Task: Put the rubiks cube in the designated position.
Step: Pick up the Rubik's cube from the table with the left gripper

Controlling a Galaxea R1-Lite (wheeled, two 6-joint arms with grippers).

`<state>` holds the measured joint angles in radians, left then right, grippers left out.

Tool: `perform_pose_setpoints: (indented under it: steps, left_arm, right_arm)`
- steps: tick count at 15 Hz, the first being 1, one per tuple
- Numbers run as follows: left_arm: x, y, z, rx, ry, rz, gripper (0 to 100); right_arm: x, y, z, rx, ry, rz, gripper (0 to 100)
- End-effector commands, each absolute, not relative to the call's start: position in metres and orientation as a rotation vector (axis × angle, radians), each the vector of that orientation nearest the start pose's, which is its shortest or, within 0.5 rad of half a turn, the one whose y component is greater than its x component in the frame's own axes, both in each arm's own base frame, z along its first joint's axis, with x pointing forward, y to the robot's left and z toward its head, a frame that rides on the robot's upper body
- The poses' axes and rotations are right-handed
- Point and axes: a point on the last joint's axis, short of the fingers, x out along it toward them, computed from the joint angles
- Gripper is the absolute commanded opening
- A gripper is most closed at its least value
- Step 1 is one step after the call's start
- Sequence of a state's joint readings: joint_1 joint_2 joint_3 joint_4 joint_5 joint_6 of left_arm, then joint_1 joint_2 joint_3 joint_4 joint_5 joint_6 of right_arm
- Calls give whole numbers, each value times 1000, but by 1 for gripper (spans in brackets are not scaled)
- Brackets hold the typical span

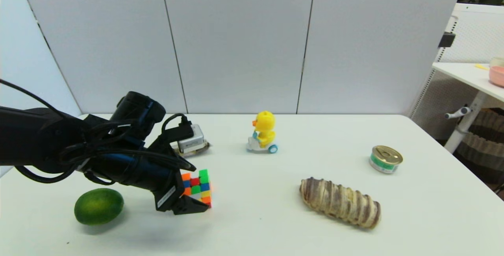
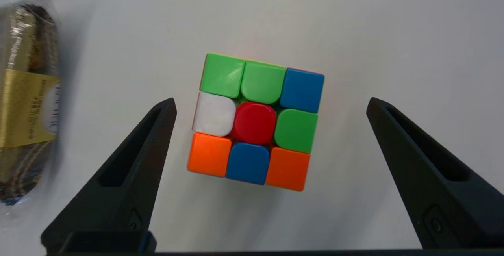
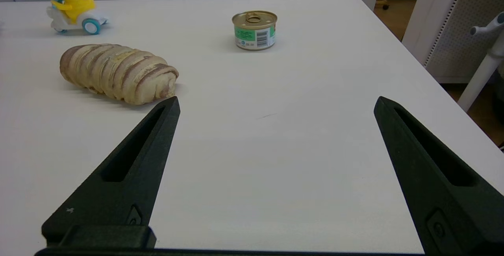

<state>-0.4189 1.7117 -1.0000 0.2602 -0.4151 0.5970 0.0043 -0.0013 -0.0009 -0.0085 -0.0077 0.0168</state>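
The rubiks cube point(image 1: 198, 188) point(image 2: 256, 122) rests on the white table point(image 1: 275, 232), left of centre. Its top face shows green, blue, white, red and orange squares. My left gripper point(image 1: 200, 188) point(image 2: 271, 100) hangs over it, open, one finger on each side and neither touching; the cube lies nearer one finger point(image 2: 134, 169) than the other. The right gripper point(image 3: 276, 99) is open and holds nothing, low over the table's right part, outside the head view. No mark on the tabletop shows the designated position.
A green fruit point(image 1: 98, 205) lies in front of the left arm. A wrapped packet point(image 1: 191, 142) point(image 2: 27, 106) sits behind the cube. Farther right are a yellow duck toy point(image 1: 263, 132), a striped bread loaf point(image 1: 339, 202) and a small can point(image 1: 386, 159).
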Motion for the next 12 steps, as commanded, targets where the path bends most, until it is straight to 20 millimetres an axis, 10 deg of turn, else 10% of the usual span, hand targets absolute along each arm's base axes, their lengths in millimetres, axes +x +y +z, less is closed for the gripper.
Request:
perform_pose_setpoints:
  steps: [1, 12]
  left_arm:
    - [260, -126, 141, 515, 795, -1051, 100]
    - [267, -128, 130, 512, 830, -1053, 100]
  right_arm:
    - [-23, 0, 77, 17, -11, -3, 100]
    - [-23, 0, 76, 17, -9, -3, 100]
